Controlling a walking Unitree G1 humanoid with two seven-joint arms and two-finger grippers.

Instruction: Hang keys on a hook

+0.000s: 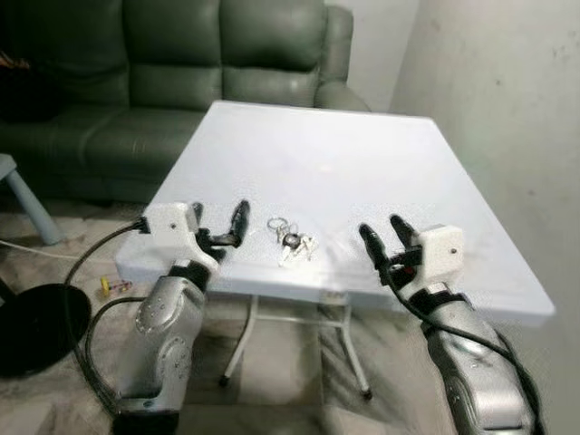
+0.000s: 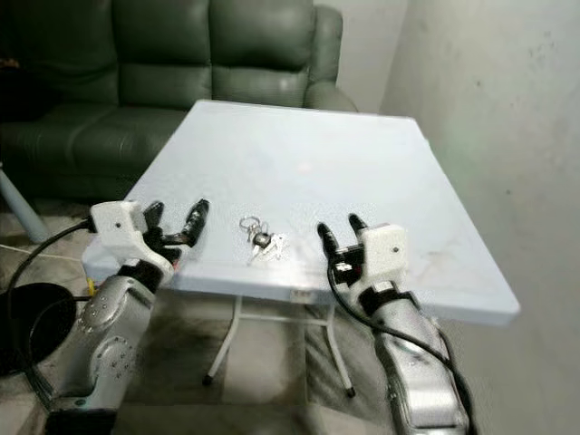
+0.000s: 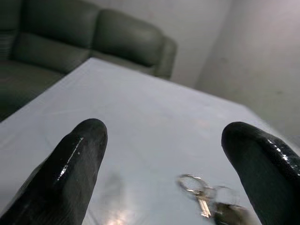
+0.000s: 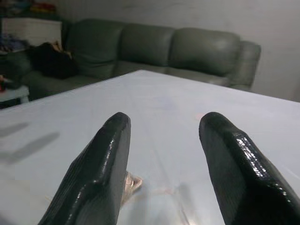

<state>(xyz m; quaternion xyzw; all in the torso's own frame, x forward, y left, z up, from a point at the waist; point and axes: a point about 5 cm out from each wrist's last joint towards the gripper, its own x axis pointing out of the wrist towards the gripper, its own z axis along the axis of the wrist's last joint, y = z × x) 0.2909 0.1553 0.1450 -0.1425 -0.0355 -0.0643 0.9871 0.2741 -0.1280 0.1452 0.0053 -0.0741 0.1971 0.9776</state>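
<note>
A bunch of keys (image 1: 293,240) on silver rings lies near the front edge of the white table (image 1: 362,163). My left gripper (image 1: 220,219) hovers over the table's front left part, just left of the keys, open and empty. My right gripper (image 1: 384,233) is open too, just right of the keys above the front edge. In the left wrist view the keys (image 3: 208,198) lie between and ahead of the fingertips (image 3: 79,154). In the right wrist view part of the keys (image 4: 131,183) peeks out beside one finger (image 4: 101,173).
A dark green sofa (image 1: 172,82) stands behind the table. A plain wall (image 1: 507,109) runs close along the table's right side. A black round base (image 1: 36,326) and cables lie on the floor at left, beside a pale stool leg (image 1: 27,204).
</note>
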